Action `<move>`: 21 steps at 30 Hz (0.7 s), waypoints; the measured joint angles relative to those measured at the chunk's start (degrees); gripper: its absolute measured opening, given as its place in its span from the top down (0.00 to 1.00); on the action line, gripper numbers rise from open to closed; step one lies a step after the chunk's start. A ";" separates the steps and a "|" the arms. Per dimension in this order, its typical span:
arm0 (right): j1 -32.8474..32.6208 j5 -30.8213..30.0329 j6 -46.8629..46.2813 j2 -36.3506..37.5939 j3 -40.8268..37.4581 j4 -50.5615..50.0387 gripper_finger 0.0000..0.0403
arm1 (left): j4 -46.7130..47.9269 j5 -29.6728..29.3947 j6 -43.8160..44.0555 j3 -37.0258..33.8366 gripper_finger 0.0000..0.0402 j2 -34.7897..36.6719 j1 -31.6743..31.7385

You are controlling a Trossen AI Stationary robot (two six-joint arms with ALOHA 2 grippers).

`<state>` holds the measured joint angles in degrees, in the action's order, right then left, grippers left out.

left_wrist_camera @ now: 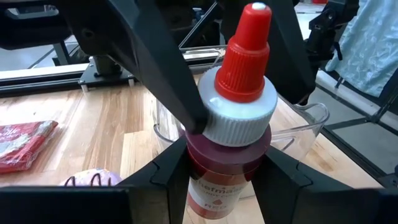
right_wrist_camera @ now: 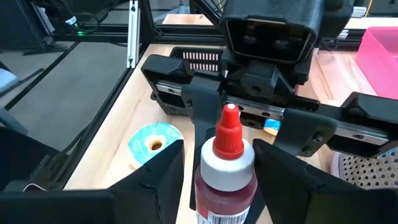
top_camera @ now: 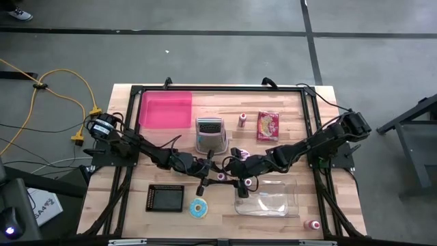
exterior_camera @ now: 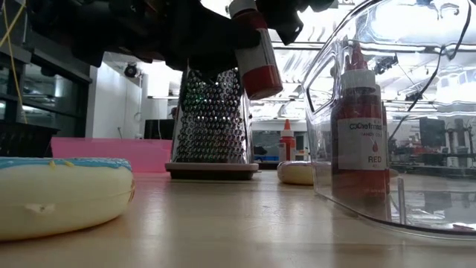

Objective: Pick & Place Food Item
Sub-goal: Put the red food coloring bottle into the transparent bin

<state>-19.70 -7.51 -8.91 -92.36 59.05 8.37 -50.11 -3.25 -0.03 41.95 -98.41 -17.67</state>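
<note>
Left to right — your left gripper pinches the red food-colouring bottle at its body, aloft over mid-table. Judge it light, rigid plastic, slick-sided; take hold at the straight body under the ribbed white collar, not the tapered nozzle.

Right gripper flanks the same bottle, fingers standing apart either side — no contact visible.

Wooden table: flat, bare grain, likely fair friction. A clear bin sits beside the hand-over point, a grater just behind, a toy donut near the left gripper. Concrete floor around; workshop shelving shows beyond.
</note>
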 joint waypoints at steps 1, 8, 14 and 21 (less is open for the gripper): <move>0.00 -0.02 0.00 0.00 0.00 0.01 0.56 | -0.18 -0.02 0.00 0.00 0.65 0.00 0.00; 0.02 0.00 0.17 0.00 0.00 0.01 0.56 | -0.56 0.00 1.18 0.00 0.65 0.00 -0.02; 0.00 -0.02 0.17 0.00 0.00 -0.01 0.56 | -0.56 0.00 1.26 0.00 0.65 0.00 -0.02; 0.02 -0.02 0.17 0.00 0.00 -0.01 0.64 | -1.25 0.31 1.29 0.00 0.65 0.00 -0.02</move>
<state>-19.68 -7.53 -8.73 -92.36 59.05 8.36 -51.36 -2.94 1.26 41.95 -98.41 -17.69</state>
